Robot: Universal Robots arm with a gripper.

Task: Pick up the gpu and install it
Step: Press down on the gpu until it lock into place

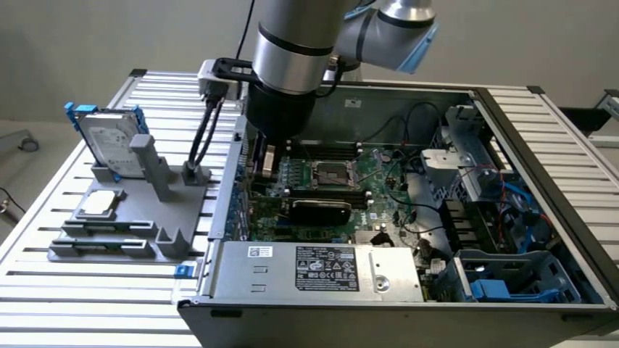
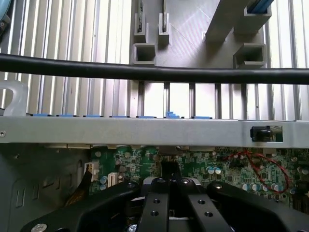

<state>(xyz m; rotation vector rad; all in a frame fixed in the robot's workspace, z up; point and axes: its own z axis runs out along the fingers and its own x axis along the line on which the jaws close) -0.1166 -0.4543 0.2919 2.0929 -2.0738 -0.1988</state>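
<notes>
Exterior view: gpu (image 1: 320, 210) sits on the motherboard (image 1: 382, 190) at frame centre, apparently installed already. Gripper (image 2: 176, 193), fingers closed and holding nothing I can see, hangs inside the case (image 1: 309, 267).

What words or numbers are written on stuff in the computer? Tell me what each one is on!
No text can be quoted here.
Black label on the power supply box: white print and symbols, too small to read.
White sticker on the same box: too small to read.
Hard drive label on the grey stand: blurred, unreadable.
Motherboard markings: too small to read.
</notes>
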